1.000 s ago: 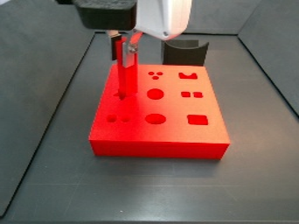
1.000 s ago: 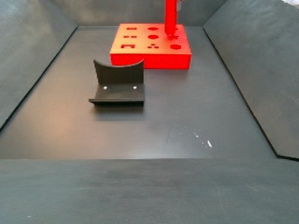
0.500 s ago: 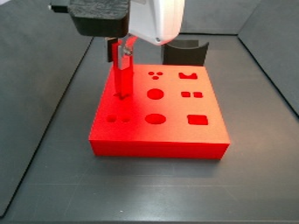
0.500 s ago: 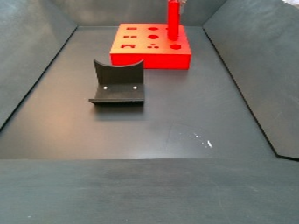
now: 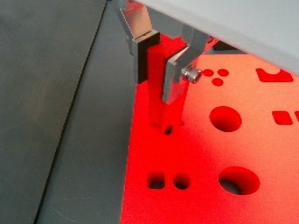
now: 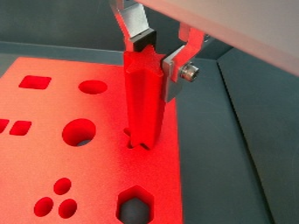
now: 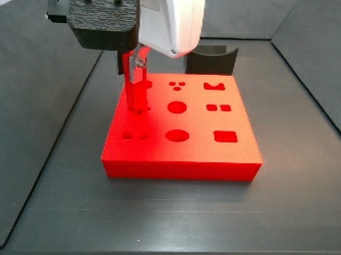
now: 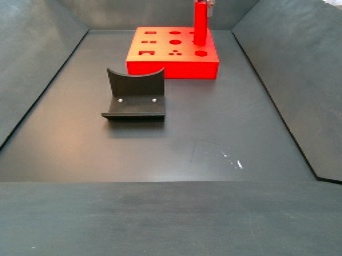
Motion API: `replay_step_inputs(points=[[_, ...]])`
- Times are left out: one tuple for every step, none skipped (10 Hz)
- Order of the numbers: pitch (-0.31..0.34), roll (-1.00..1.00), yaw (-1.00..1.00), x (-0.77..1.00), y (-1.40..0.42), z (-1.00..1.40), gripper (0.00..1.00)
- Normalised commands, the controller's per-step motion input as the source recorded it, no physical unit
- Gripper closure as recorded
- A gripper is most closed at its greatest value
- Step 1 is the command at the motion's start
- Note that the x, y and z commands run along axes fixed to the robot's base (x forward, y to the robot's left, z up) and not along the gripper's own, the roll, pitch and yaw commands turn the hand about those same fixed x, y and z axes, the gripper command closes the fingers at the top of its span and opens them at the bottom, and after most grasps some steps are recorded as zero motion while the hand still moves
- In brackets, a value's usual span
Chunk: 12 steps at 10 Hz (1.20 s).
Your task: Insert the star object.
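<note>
The star object point(image 7: 136, 95) is a slim red peg standing upright, with its lower end just over a small hole near one long edge of the red block point(image 7: 200, 144). My gripper point(image 7: 138, 72) is shut on the peg's upper part. In both wrist views the silver fingers and dark pads clamp the peg point(image 5: 158, 83) point(image 6: 140, 96) just below its star-shaped top. The gripper point(image 5: 158, 87) point(image 6: 156, 68) stays upright above the block point(image 5: 233, 140) point(image 6: 70, 96). In a side view only the peg point(image 8: 201, 25) shows over the block point(image 8: 160, 55); the gripper is out of frame.
The block has several other shaped holes: round, square and triple-dot. The dark grey curved holder point(image 8: 134, 95) stands on the dark floor apart from the block; it shows behind the block in a side view point(image 7: 210, 58). Sloped dark walls ring the floor.
The gripper has moved down with the peg. The peg stands lower than before, with as much of it showing above the block.
</note>
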Motion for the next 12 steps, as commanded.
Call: replay_step_inputs(points=[[0.000, 0.02, -0.03, 0.09, 0.00, -0.14, 1.00], [0.000, 0.02, 0.00, 0.21, 0.00, -0.15, 1.00], [0.000, 0.00, 0.00, 0.15, 0.00, -0.13, 1.00], [0.000, 0.01, 0.06, 0.08, 0.00, -0.13, 1.00], [-0.041, 0.00, 0.20, 0.04, 0.00, -0.17, 1.00], [-0.027, 0.00, 0.14, 0.00, 0.00, -0.13, 1.00], [-0.051, 0.00, 0.00, 0.00, 0.00, -0.10, 1.00], [-0.134, 0.15, 0.00, 0.00, -0.12, -0.52, 1.00], [-0.131, 0.20, 0.00, 0.00, -0.13, -0.65, 1.00], [-0.170, 0.19, 0.00, 0.00, -0.11, -0.67, 1.00], [-0.147, 0.22, 0.00, 0.00, -0.13, -0.63, 1.00], [-0.131, 0.28, 0.00, 0.03, -0.13, -0.64, 1.00]])
